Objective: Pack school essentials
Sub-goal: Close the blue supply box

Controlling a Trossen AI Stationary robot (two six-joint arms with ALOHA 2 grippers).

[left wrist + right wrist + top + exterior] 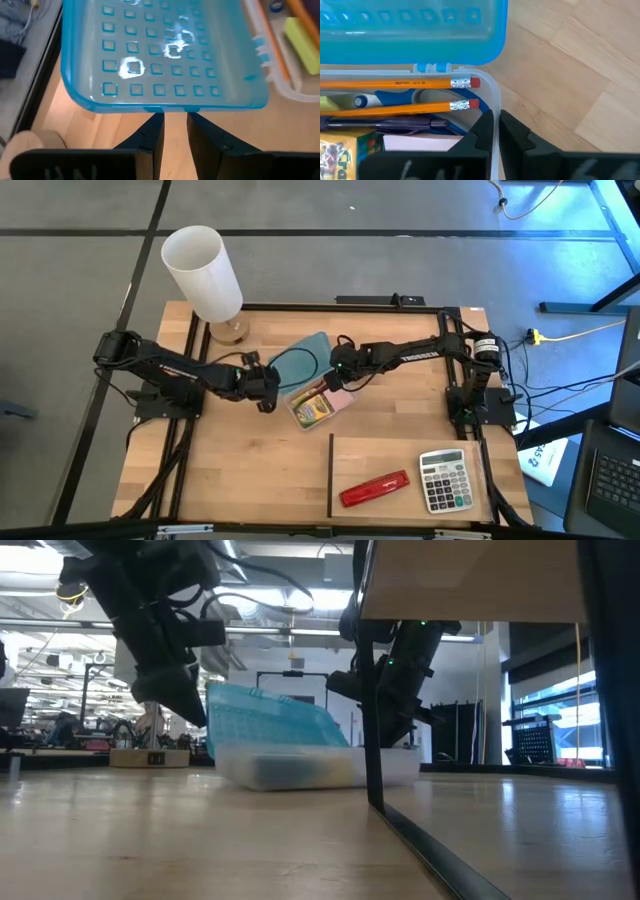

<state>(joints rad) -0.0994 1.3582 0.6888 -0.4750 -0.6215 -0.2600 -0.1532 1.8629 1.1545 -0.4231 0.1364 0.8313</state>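
A clear pencil box (312, 410) sits mid-table with its blue lid (300, 360) hinged open and tilted up (270, 720). Inside lie two orange pencils (395, 84), blue-handled scissors (395, 96), a dark pen (375, 122), a crayon box (340, 150) and a pale pad (420, 142). My left gripper (265, 398) is at the lid's left short end, its fingers almost together. My right gripper (335, 380) is shut on the box's end wall nearest the right arm. My left gripper meets the middle of the lid's left short end with its fingertips (155, 125), slanting down from the table's left. Nothing sits between the fingers. The lid stands tilted up on its hinge. My right gripper pinches the box's clear end wall (495, 117) near the hinge corner, one finger (480, 132) inside the box and the other (520, 137) outside. The fingers slant down from the table's right. The box rests flat on the table.
A white cylinder (205, 270) on a round wooden base (228, 330) stands at the far left. A red stapler (375, 488) and a grey calculator (443, 480) lie near the front right, beyond a thin black strip (331, 475) on the tabletop.
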